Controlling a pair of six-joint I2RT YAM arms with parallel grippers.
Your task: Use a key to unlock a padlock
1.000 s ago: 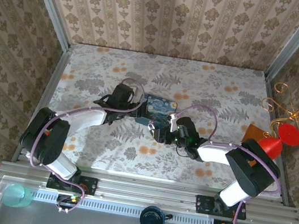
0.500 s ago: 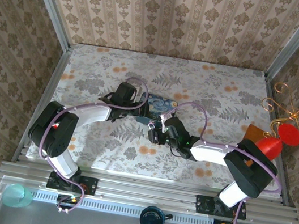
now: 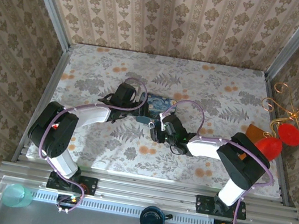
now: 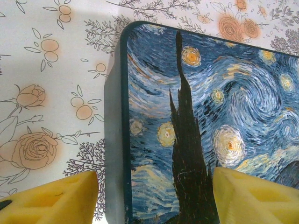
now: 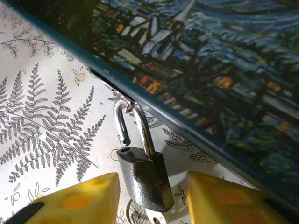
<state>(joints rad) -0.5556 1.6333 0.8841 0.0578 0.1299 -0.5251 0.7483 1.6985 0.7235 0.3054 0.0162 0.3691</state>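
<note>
A tiny dark padlock hangs by its metal shackle from the hasp of the blue swirly-painted tin. The shackle's free end stands out of its hole. My right gripper is open, its yellow fingers on either side of the padlock body with a gap on each side. My left gripper is open over the tin's corner, one finger above the cloth and one above the lid. In the top view both grippers meet at the tin. The key is in the padlock's keyhole.
A red cone-shaped thing and a gold wire stand sit at the table's right edge. A teal cup and a dark round object lie below the front rail. Patterned walls close three sides.
My right gripper has moved left along the tin's near side to the padlock, and its jaws have narrowed. The left arm has shifted slightly, its gripper staying at the tin.
</note>
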